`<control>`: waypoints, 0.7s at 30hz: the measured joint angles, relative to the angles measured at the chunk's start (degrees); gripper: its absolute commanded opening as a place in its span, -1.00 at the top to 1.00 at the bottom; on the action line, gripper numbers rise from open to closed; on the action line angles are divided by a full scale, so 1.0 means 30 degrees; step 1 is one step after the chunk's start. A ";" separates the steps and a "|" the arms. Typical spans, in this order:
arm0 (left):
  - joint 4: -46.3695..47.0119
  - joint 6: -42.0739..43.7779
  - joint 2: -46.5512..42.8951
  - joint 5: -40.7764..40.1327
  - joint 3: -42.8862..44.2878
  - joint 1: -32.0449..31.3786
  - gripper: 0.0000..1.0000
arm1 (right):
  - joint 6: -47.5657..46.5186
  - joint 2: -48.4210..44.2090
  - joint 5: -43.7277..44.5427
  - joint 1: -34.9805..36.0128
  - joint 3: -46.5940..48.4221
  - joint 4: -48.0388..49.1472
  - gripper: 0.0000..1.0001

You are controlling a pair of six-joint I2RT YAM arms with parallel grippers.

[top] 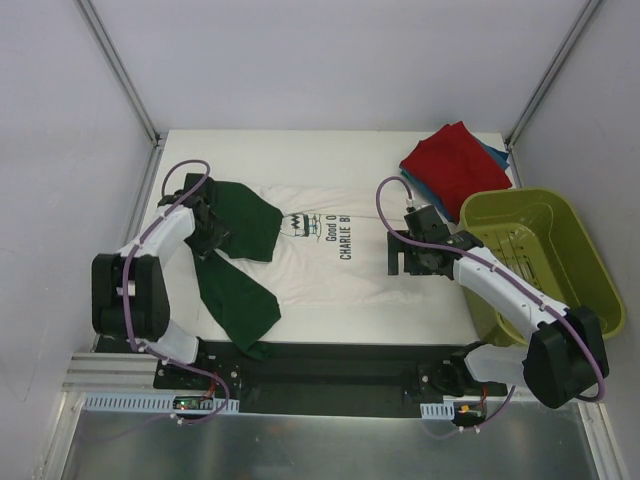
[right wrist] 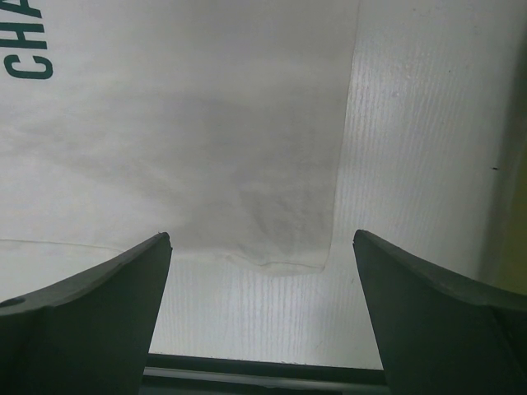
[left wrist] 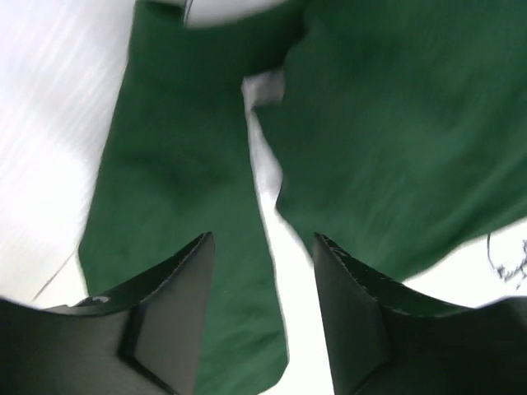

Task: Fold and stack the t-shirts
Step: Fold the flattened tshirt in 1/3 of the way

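The left gripper (left wrist: pixel 263 243) has its two fingers (left wrist: pixel 165 313) apart, and nothing is between them. Right under them lie the two dark green sleeves (left wrist: pixel 173 164), side by side, with a thin white strip showing between them. The right gripper (right wrist: pixel 262 239) has its fingers spread very wide and holds nothing too. It hangs over the edge of the cream-white shirt (right wrist: pixel 181 148), where the cloth ends and the white table (right wrist: pixel 412 123) begins. Seen from above, that shirt lies flat in the middle of the table, letters up, with both sleeves on its left side. The red shirt (top: pixel 455 165) lies folded in the far right corner, on top of the teal-blue shirt (top: pixel 500 155). The green basket (top: pixel 520 195) sits just beside them.
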 measured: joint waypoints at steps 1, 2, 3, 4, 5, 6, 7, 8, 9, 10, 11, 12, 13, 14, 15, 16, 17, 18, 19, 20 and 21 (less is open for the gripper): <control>0.0175 0.0109 0.0831 0.0095 0.0423 0.0146 0.50 | 0.0000 0.0007 0.0000 0.0000 0.0000 -0.0007 -0.93; 0.0379 0.0240 0.1617 0.0160 0.0823 0.0306 0.65 | 0.0000 0.0007 0.0007 0.0000 0.0000 -0.0007 -0.93; 0.0474 0.0291 0.2200 0.0270 0.1151 0.0401 0.80 | 0.0000 0.0007 0.0007 0.0000 0.0000 -0.0007 -0.93; 0.0597 0.0495 0.2878 0.0423 0.1530 0.0532 0.91 | -0.0007 0.0007 0.0015 0.0000 0.0000 -0.0022 -0.93; 0.0714 0.0532 0.3191 0.0488 0.1683 0.0627 1.00 | -0.0007 0.0007 0.0015 -0.0007 0.0000 -0.0022 -0.93; 0.0889 0.0663 0.3373 0.0583 0.1712 0.0663 1.00 | -0.0007 0.0007 0.0022 0.0000 0.0000 -0.0029 -0.93; 0.0882 0.0692 0.3388 0.0597 0.1705 0.0663 1.00 | -0.0007 0.0007 0.0029 0.0000 0.0000 -0.0036 -0.93; 0.0845 0.0743 0.3293 0.0627 0.1690 0.0663 1.00 | 0.0000 0.0015 0.0029 0.0000 0.0000 -0.0044 -0.93; 0.0882 0.0765 0.3126 0.0634 0.1617 0.0656 1.00 | 0.0000 0.0029 0.0029 0.0000 0.0000 -0.0066 -0.93; 0.0969 0.0765 0.2820 0.0627 0.1428 0.0656 1.00 | 0.0000 0.0066 0.0029 0.0000 0.0000 -0.0066 -0.93; 0.0933 0.0743 0.2390 0.0627 0.1144 0.0656 1.00 | 0.0000 0.0124 0.0029 0.0000 0.0000 -0.0080 -0.93; 0.0801 0.0721 0.1880 0.0619 0.0845 0.0656 1.00 | 0.0000 0.0204 0.0029 0.0000 0.0000 -0.0095 -0.93; 0.0663 0.0678 0.1304 0.0605 0.0510 0.0656 1.00 | 0.0000 0.0277 0.0029 0.0000 0.0000 -0.0102 -0.93; 0.0503 0.0590 0.0707 0.0597 0.0175 0.0656 1.00 | 0.0000 0.0372 0.0022 0.0000 0.0000 -0.0109 -0.93; 0.0313 0.0495 0.0153 0.0590 -0.0124 0.0656 1.00 | 0.0000 0.0459 0.0022 0.0000 0.0000 -0.0124 -0.93; 0.0189 0.0408 -0.0306 0.0583 -0.0393 0.0656 1.00 | 0.0000 0.0546 0.0015 0.0000 0.0000 -0.0131 -0.93; 0.0000 0.0306 -0.0845 0.0576 -0.0699 0.0656 1.00 | 0.0000 0.0627 0.0015 0.0000 0.0000 -0.0131 -0.93; -0.0211 0.0226 -0.1319 0.0576 -0.0954 0.0656 1.00 | -0.0007 0.0678 0.0015 0.0000 0.0000 -0.0131 -0.93; -0.0372 0.0160 -0.1698 0.0546 -0.1173 0.0656 1.00 | 0.0000 0.0699 0.0015 0.0000 0.0000 -0.0131 -0.93; -0.0517 0.0095 -0.2004 0.0474 -0.1326 0.0656 0.94 | 0.0000 0.0699 0.0015 0.0000 0.0000 -0.0131 -0.93; -0.0714 0.0029 -0.2193 0.0401 -0.1392 0.0656 0.84 | 0.0000 0.0699 0.0015 0.0000 0.0000 -0.0131 -0.93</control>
